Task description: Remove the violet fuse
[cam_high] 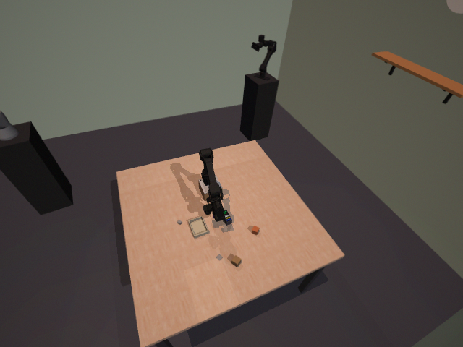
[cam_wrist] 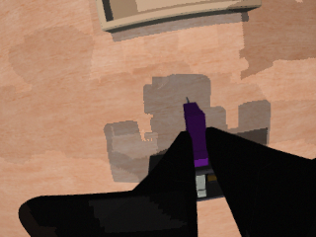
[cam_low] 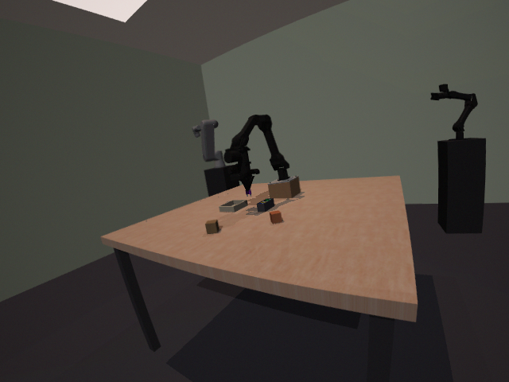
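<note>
My gripper (cam_low: pixel 247 189) (cam_wrist: pixel 197 137) is shut on the violet fuse (cam_low: pixel 248 192) (cam_wrist: pixel 197 145), which hangs in the air below the fingertips. In the wrist view one thin prong shows at its far end. The fuse block (cam_high: pixel 229 222) (cam_low: pixel 261 208) (cam_wrist: pixel 216 190) is dark and stands on the table, mostly hidden behind the fingers in the wrist view. A white fuse (cam_wrist: pixel 200 185) shows in it there. The tray (cam_high: pixel 201 235) (cam_low: pixel 227 208) (cam_wrist: pixel 173 21) is beige and empty inside as far as it shows. The fuse is above neither the tray nor touching the table.
An orange cube (cam_high: pixel 255 230) (cam_low: pixel 275 216) and a brown cube (cam_high: pixel 236 261) (cam_low: pixel 211 227) lie on the table. A small grey piece (cam_high: pixel 179 222) lies beside the tray and a flat grey square (cam_high: pixel 219 256) near the brown cube. The arm's box-shaped base (cam_low: pixel 279 189) stands behind the block.
</note>
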`<control>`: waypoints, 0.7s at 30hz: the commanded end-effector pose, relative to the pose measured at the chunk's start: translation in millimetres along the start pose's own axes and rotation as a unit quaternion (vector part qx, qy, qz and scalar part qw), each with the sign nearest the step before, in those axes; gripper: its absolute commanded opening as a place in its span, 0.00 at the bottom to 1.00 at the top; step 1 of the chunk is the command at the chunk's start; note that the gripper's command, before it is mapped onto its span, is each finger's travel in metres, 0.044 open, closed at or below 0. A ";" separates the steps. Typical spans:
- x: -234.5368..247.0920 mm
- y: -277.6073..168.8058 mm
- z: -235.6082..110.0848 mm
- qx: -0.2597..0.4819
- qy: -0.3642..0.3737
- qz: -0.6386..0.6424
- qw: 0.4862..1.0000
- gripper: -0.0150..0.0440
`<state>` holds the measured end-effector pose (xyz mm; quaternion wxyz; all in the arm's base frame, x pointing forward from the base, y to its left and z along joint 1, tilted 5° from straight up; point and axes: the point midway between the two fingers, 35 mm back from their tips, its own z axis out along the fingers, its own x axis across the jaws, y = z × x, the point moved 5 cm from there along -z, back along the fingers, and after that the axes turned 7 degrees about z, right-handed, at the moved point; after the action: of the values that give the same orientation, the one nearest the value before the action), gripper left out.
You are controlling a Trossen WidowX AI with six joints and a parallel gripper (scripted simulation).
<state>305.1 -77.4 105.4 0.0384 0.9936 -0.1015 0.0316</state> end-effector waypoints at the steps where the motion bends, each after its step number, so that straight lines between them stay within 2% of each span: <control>1: 5.3 24.2 1.6 0.001 -0.003 -0.002 1.000 0.25; 17: 5.9 117.4 1.0 -0.005 -0.002 -0.003 1.000 0.25; 21: 5.4 121.4 0.9 -0.006 -0.002 -0.003 1.000 0.25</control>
<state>286.8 -191.4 114.7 0.0471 0.9929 -0.1048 0.0313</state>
